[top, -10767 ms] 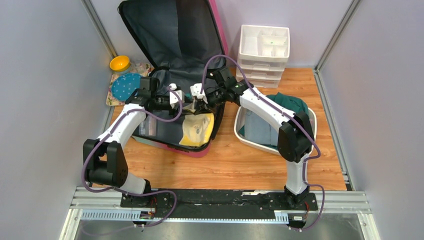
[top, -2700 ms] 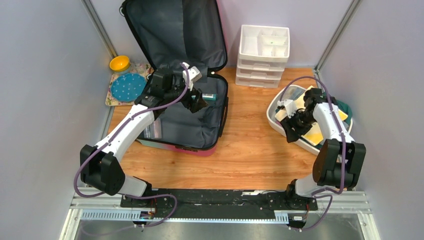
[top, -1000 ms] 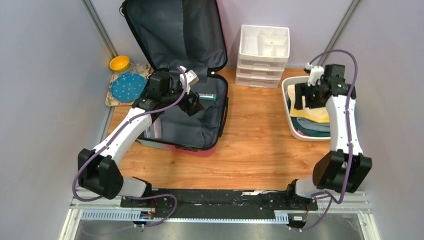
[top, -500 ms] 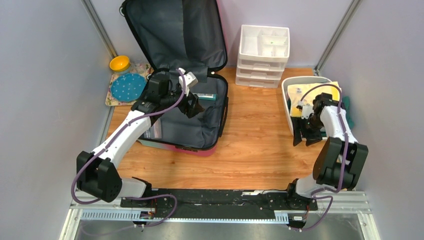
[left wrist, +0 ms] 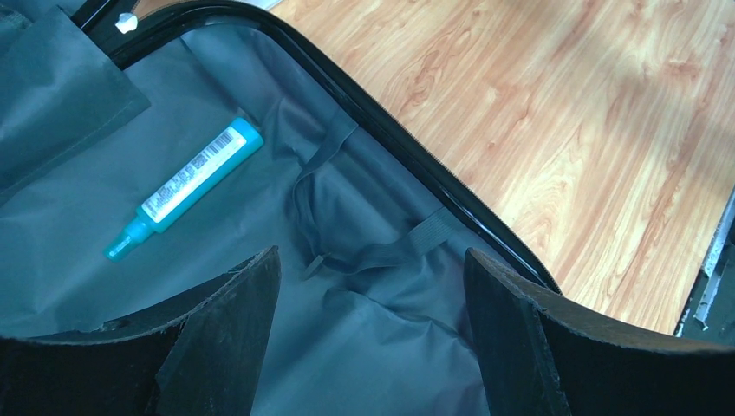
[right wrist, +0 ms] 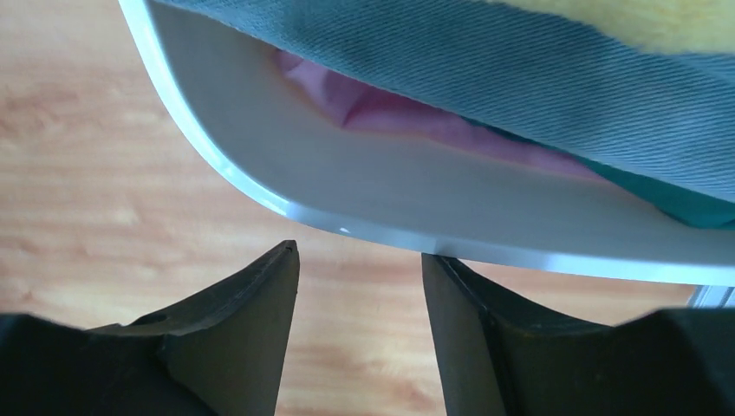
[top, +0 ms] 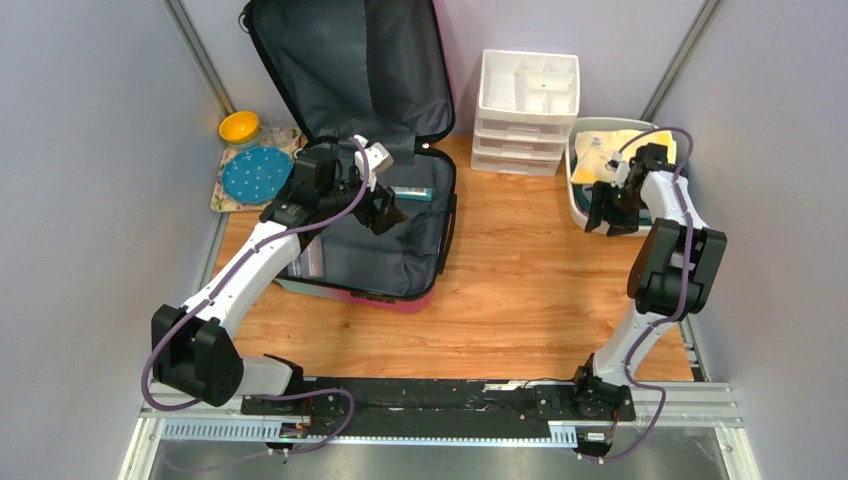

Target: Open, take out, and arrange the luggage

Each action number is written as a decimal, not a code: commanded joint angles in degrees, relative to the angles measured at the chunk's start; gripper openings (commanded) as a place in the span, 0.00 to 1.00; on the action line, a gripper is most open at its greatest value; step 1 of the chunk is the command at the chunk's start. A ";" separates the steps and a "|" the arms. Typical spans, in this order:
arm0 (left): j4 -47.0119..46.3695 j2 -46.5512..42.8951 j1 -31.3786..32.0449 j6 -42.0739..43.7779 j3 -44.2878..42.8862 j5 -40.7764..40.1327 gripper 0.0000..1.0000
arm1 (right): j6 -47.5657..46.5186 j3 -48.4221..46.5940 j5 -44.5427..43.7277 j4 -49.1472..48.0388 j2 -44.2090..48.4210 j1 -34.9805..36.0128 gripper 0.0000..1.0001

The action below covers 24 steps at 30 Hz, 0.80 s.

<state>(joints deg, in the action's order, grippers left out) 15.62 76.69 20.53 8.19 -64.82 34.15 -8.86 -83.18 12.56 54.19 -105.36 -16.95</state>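
Note:
The luggage (top: 340, 70) lies open at the back left, its lid leaning on the wall and its dark grey lined base (left wrist: 390, 347) flat on the table. A teal bottle (top: 412, 193) (left wrist: 186, 186) lies inside near the hinge, and a clear packet (top: 305, 258) lies at the base's left side. My left gripper (top: 385, 212) (left wrist: 368, 260) hangs open over the lining, holding nothing. My right gripper (top: 608, 215) (right wrist: 360, 256) is open at the near-left rim of the white basin (top: 573, 195) (right wrist: 260, 191). Its right fingertip touches that rim, and nothing sits between the jaws.
The basin holds folded clothes with a yellow piece (top: 620, 150) on top. A white drawer organiser (top: 528, 100) stands at the back, just left of the basin. A yellow bowl (top: 240, 126) and a blue dotted plate (top: 250, 172) sit on a mat left of the luggage. Walls close in both sides.
The basin has shifted back toward the drawer organiser. My right gripper came off the clothes, moved to the basin's near-left rim and opened its jaws. The left arm has barely moved.

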 commanded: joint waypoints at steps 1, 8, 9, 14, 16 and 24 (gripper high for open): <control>0.38 -1.98 -0.58 -0.10 -0.49 -0.49 0.85 | -3.08 -9.10 2.29 -10.51 -4.06 -0.19 0.62; 1.26 -0.14 -0.85 -0.01 -2.07 -0.05 0.85 | -7.12 -19.56 3.52 -4.47 -5.83 -0.36 0.66; 1.43 -0.22 -0.85 -0.10 -2.50 0.04 0.85 | -7.74 -20.44 4.75 -3.23 -4.86 -0.36 0.66; 1.00 -0.92 -1.20 -0.36 -1.46 0.21 0.85 | -6.00 -23.69 8.80 -4.52 5.50 0.68 0.66; 0.47 -1.01 -1.37 -0.89 -1.02 0.13 0.85 | -4.24 -25.36 7.93 -5.94 6.92 2.52 0.66; 0.03 0.04 -4.36 -4.85 -2.33 0.74 0.85 | 2.53 -40.11 -5.95 -9.98 -1.06 16.68 0.66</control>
<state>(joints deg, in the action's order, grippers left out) 16.91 76.62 17.87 5.98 -64.93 34.15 -10.26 -117.89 13.54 47.83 -101.75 -4.80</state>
